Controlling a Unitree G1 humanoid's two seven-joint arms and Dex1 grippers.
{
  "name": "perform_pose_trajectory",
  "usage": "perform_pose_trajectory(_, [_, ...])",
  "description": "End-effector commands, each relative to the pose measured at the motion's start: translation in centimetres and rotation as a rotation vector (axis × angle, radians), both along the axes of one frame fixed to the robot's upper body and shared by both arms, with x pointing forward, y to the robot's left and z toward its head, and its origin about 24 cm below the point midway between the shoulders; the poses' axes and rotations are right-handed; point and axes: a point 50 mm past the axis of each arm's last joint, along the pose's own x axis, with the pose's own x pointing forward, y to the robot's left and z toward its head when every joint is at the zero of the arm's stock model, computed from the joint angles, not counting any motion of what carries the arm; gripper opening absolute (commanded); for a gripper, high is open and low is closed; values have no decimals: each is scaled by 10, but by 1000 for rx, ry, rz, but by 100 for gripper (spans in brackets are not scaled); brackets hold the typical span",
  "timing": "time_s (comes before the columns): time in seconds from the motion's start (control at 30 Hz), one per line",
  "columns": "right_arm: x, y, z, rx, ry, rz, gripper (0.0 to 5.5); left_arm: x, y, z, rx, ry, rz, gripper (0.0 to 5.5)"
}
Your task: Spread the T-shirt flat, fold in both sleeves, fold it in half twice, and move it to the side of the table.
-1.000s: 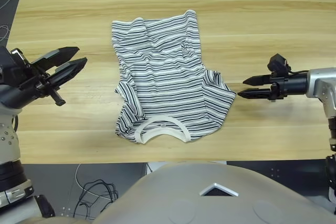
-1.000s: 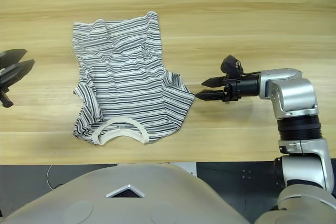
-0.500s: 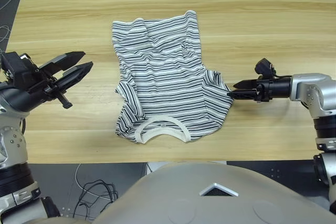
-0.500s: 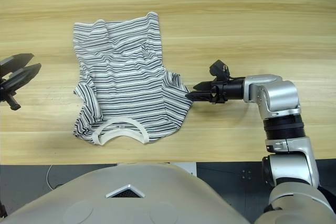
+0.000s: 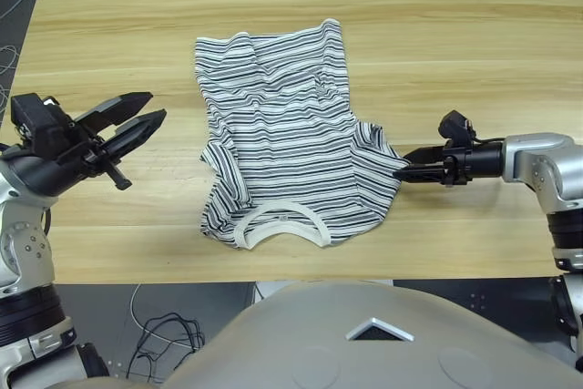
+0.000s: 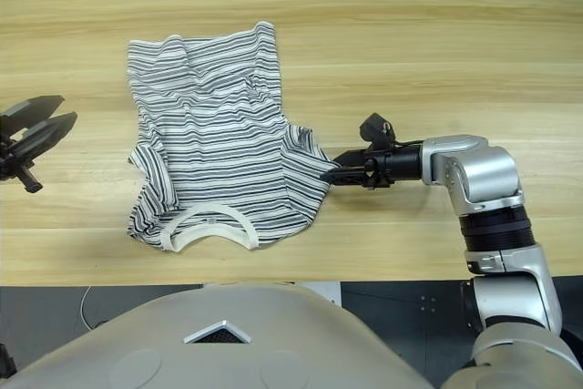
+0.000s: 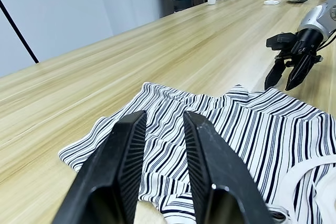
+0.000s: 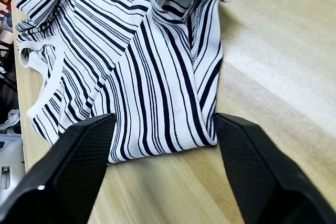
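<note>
A black-and-white striped T-shirt [image 5: 282, 134] lies rumpled on the wooden table [image 5: 455, 43], its white collar [image 5: 281, 222] toward the near edge and both sleeves bunched in. My right gripper [image 5: 401, 164] lies low on the table at the shirt's right sleeve. It is open, and in the right wrist view the sleeve hem [image 8: 173, 103] sits between its fingers [image 8: 79, 166]. My left gripper [image 5: 158, 105] hovers open to the left of the shirt, apart from it. The left wrist view looks across the shirt [image 7: 252, 129] to the right gripper [image 7: 280, 85].
Bare wood surrounds the shirt on all sides, with wide room at the far side and to the right. The table's near edge [image 5: 137, 280] runs just below the collar. Cables [image 5: 168, 334] lie on the floor past that edge.
My right gripper has slid left along the table until its tips reach the sleeve hem. My left gripper has moved a little right, toward the shirt. The shirt has not moved.
</note>
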Motion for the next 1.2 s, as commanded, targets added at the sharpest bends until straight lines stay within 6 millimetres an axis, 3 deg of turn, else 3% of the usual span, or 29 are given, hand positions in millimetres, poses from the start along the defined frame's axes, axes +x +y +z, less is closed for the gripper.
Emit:
perform_pose_trajectory(0.03, [-7,-2,-7,-40,36,-3,265,1,-2,-3,15,4,5,132])
perform_pose_trajectory(0.5, [-2,0,0,-35,8,-8,19,2,-3,-7,18,4,-1,132])
perform_pose_trajectory(0.67, [0,5,12,-7,-32,24,13,2,-3,-8,21,0,1,132])
perform_pose_trajectory(0.9, [3,19,46,36,-145,98,13,2,1,-8,26,-10,4,132])
perform_pose_trajectory(1.2, [-7,40,53,70,-180,184,13,2,2,-7,32,-16,-2,132])
